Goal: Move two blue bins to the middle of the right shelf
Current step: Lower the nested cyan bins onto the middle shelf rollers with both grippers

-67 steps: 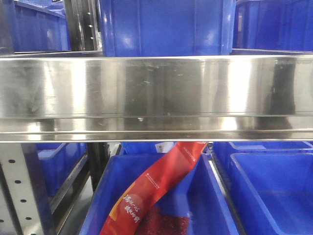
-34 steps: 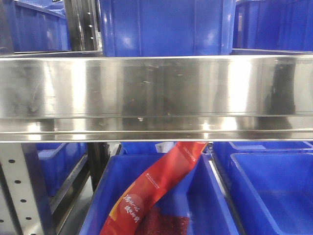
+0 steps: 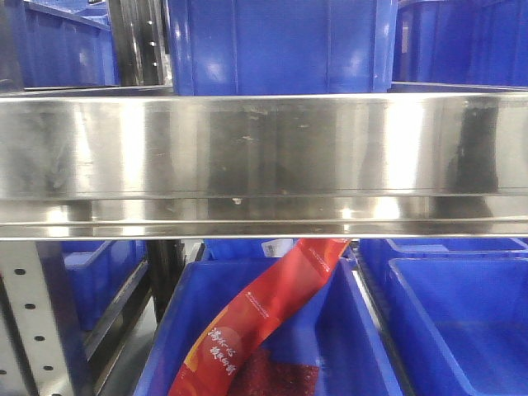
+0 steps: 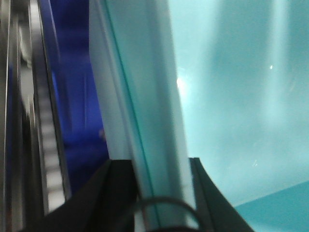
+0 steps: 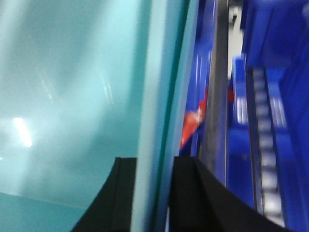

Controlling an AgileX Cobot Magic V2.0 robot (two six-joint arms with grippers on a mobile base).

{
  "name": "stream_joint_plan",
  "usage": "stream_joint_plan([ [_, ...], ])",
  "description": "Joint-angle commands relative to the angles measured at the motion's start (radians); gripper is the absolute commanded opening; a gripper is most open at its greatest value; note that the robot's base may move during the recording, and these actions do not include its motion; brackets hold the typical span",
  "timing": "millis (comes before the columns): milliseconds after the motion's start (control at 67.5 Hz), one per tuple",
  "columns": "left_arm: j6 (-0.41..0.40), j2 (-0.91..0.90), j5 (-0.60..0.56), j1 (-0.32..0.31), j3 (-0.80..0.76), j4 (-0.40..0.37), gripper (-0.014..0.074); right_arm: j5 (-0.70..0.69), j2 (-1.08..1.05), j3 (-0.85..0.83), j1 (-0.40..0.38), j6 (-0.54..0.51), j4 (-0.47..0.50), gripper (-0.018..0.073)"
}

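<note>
Left gripper pinching pale bin rim; wall running away along gripper axis. Right gripper pinching opposite rim likewise. Bin spanning between arms, carried beside steel shelf; dark bins behind.

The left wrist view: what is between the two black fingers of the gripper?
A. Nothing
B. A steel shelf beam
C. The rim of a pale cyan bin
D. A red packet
C: the left gripper has one black finger on each side of the thick rim of the pale cyan bin.
</note>
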Motion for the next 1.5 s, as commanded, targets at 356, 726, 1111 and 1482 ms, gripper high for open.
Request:
stream_joint_plan([
  [356,0.019,0.096,0.192,-0.009,0.0,-0.042,-0.0111,0.107,0.064,0.048,0.004,-0.019,0.04,-0.0154],
  [726,0.019,0.103,0.192,-0.009,0.168,0.036,-0.0111,0.075,0.064,0.261,0.004,-0.019,0.04,-0.0154],
  [1111,0.024,0.103,0.192,-0.009,0.226,0.033,0.0192,0.033,0.064,0.299,0.004,-0.019,0.04,0.0249],
  [1482,0.024,0.075,0.192,-0.009,0.174,0.032,0.0571,-0.021,-0.004,0.299,0.004,-0.019,0.04,0.0516],
])
